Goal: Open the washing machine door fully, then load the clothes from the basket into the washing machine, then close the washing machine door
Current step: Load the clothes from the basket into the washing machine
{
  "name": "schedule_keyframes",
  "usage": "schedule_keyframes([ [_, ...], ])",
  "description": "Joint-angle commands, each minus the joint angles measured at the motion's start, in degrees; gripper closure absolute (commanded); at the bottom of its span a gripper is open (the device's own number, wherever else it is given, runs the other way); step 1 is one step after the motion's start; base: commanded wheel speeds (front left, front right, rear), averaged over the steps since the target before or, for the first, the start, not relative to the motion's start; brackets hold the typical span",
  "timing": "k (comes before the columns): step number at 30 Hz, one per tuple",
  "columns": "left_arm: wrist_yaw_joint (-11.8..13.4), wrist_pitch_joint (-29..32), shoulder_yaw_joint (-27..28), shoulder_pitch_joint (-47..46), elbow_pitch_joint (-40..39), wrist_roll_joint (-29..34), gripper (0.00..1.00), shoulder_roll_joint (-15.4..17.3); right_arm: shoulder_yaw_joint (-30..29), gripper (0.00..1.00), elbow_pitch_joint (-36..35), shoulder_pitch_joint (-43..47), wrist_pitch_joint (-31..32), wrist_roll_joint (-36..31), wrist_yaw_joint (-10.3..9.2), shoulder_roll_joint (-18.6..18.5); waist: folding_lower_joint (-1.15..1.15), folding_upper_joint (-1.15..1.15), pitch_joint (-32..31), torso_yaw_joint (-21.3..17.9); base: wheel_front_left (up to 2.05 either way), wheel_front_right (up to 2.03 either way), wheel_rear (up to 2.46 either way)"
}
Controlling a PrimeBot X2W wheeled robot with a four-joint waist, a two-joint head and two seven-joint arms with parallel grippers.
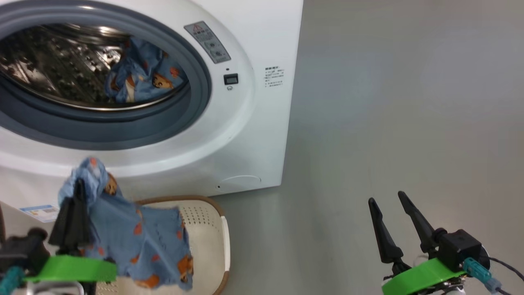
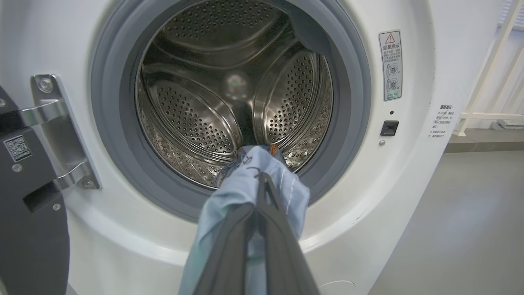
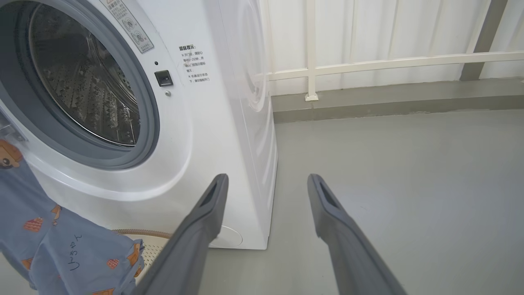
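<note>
Left tool [image 1: 78,191] clamped on light blue bear-print clothes [image 1: 139,237] above the cream basket [image 1: 206,229], another bear-print garment [image 1: 143,78] inside the washing machine [image 1: 254,123] drum [image 1: 53,61], right tool [image 1: 385,197] fingers apart over grey floor [image 1: 389,102]

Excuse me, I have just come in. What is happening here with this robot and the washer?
A two-armed robot is loading laundry. Its left end effector is shut on a blue bear-print garment, held up above the basket in front of the washing machine. The door stands open, and a second bear-print piece lies in the drum. The right end effector is open and holds nothing, off to the right over the floor.
</note>
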Motion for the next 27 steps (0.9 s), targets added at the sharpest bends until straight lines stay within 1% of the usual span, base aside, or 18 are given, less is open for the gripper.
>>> schedule_keyframes([
  [1, -0.16, -0.46, 1.36, -3.04, -0.81, -0.31, 1.0, 2.26, 1.78, 0.0, -1.66, -1.97, -0.28, 0.32, 0.5, 0.04, 0.0, 0.0, 1.9, -0.75, 0.0, 0.0, 0.0],
  [17, -0.17, -0.46, -0.61, -23.32, 7.2, -3.69, 1.0, 9.3, 3.44, 0.0, -2.99, -5.4, -0.28, 1.43, 0.5, 0.04, 0.0, 0.0, 10.55, -4.56, 0.0, 0.0, 0.0],
  [18, -0.17, -0.46, -0.61, -23.32, 7.2, -3.69, 1.0, 9.3, 3.44, 0.0, -2.99, -5.4, -0.28, 1.43, 0.5, 0.04, 0.0, 0.0, 10.55, -4.56, 0.0, 0.0, 0.0],
  [27, -0.17, -0.46, -1.38, -32.47, 12.28, -5.87, 1.0, 13.9, 4.78, 0.0, -4.36, -7.29, -0.28, 2.56, 0.5, 0.04, 0.0, 0.0, 17.2, -6.93, 0.0, 0.0, 0.0],
])
